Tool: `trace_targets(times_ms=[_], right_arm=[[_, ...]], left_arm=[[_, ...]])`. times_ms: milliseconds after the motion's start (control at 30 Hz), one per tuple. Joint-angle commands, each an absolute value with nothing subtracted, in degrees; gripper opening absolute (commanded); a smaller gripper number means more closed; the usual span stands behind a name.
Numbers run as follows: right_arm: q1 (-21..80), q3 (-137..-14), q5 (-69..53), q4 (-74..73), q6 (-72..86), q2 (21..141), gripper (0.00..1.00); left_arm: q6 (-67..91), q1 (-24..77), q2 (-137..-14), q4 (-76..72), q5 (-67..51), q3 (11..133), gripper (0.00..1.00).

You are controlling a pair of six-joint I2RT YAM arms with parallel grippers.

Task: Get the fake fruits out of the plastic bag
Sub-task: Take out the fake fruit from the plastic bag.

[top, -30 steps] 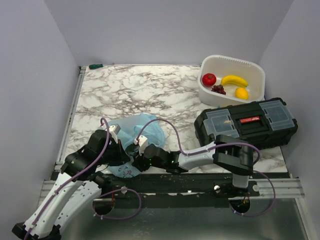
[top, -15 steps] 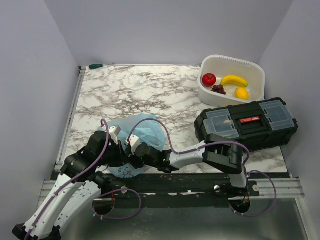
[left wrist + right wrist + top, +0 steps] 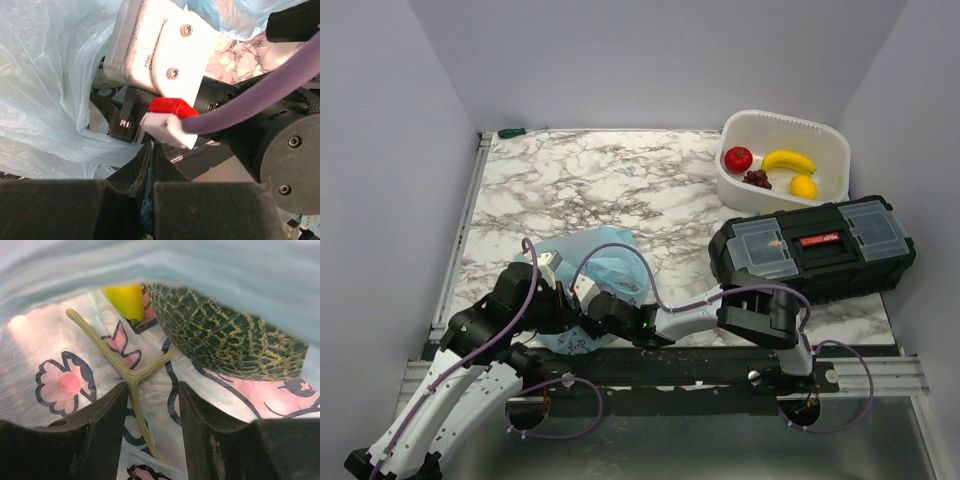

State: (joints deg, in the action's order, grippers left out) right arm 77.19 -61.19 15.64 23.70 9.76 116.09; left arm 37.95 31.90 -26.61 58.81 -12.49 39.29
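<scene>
Right wrist view: right pincer (image 3: 152,400) sits inside the plastic bag (image 3: 60,355), fingers parted and grasping nothing; a forked pale stem (image 3: 131,376) runs between them. Ahead to its right lies the netted green melon (image 3: 225,335), a yellow fruit (image 3: 126,301) straight ahead. Left pincer (image 3: 151,150) is clenched on the bag's blue film.

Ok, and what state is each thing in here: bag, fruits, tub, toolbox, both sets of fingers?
Thin light-blue plastic bag: crumpled, not emptied.
Netted green melon: inside the bag.
Small yellow fruit: inside the bag, beside the melon.
White plastic tub: upright, holding red tomato, yellow banana, purple grapes, yellow citrus.
Black plastic toolbox: lid closed.
Left fingers: shut on the bag's film.
Right fingers: open inside the bag, either side of a tan stem.
</scene>
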Motion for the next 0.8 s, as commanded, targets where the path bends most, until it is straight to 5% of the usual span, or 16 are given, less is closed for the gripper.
trace_targets(times_ms=[0,233,500,767], right_arm=[[78.11,-61.46,22.42,20.67,6.04,119.59,0.49],[78.13,-60.55,22.12,22.05,7.35,118.69,0.37],[78.05,-59.64,25.30,24.40,8.66,113.85,0.01],[77.97,-56.48,21.78,26.81,11.29,106.16,0.01]], left_arm=[[37.31,32.08,-26.05,57.92,-13.28,39.18,0.00],[37.35,32.05,-25.77,57.88,-13.33,39.11,0.00],[37.35,32.06,-25.78,57.83,-13.21,39.20,0.00],[37.77,32.08,-25.07,58.43,-12.69,40.05,0.00]])
